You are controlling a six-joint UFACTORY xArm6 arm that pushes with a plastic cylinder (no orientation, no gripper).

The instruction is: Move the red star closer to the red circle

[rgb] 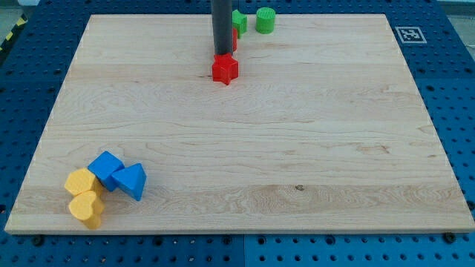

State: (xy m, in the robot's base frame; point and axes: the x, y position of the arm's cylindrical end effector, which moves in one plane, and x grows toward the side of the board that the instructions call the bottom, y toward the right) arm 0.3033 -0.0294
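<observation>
The red star (225,69) lies near the top middle of the wooden board (245,148). My tip (222,54) stands right at the star's top edge, touching or nearly touching it. The rod hides most of a red block (234,38) just above the star, likely the red circle; only a thin sliver shows on the rod's right.
A green block (240,20) and a green cylinder (266,20) sit at the view's top, right of the rod. At the bottom left are a blue cube (106,170), a blue triangle (131,180) and two yellow blocks (80,182) (87,208).
</observation>
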